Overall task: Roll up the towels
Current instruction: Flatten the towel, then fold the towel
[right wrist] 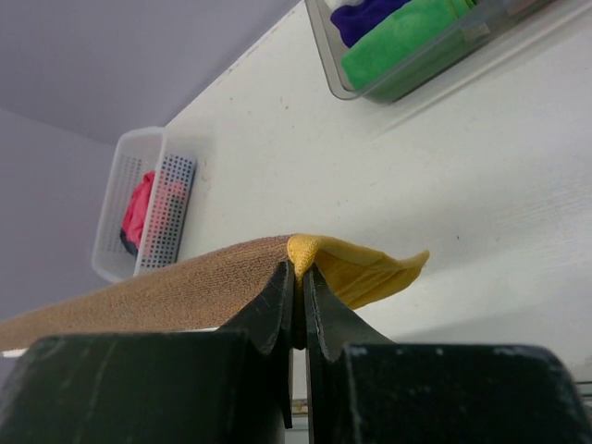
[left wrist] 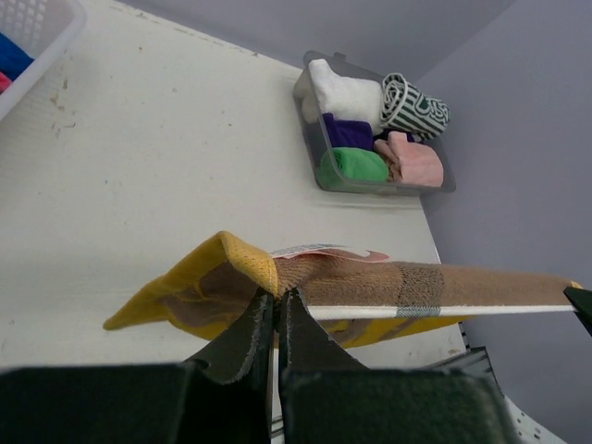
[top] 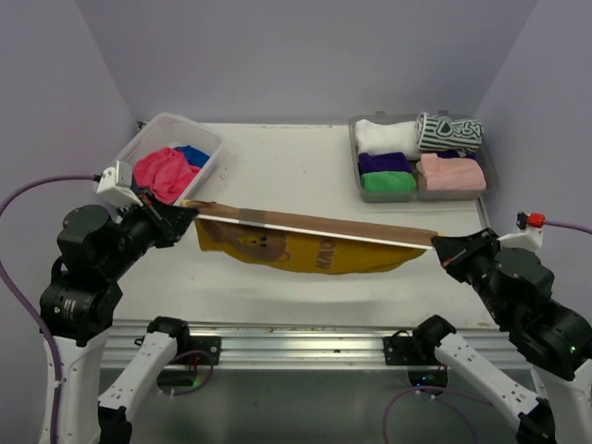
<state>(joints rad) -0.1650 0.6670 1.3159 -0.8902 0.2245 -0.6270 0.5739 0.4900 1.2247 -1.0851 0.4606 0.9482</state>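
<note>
A yellow-and-brown towel (top: 296, 248) hangs stretched between both arms above the table, its brown top edge taut and the yellow part with a bear print drooping below. My left gripper (top: 185, 205) is shut on its left corner; the left wrist view shows the same gripper (left wrist: 276, 294) pinching the yellow-and-brown towel (left wrist: 370, 282). At the right end my right gripper (top: 437, 242) is shut on the other corner, and that gripper (right wrist: 299, 268) pinches the yellow hem of the towel (right wrist: 361, 264) in the right wrist view. Rolled towels (top: 421, 153) in white, striped, purple, green and pink fill the grey tray.
A white lattice basket (top: 205, 146) at the back left holds crumpled pink (top: 162, 173) and blue (top: 192, 154) towels. The grey tray (top: 490, 174) stands at the back right. The metal rail (top: 296, 342) with the arm bases runs along the near edge.
</note>
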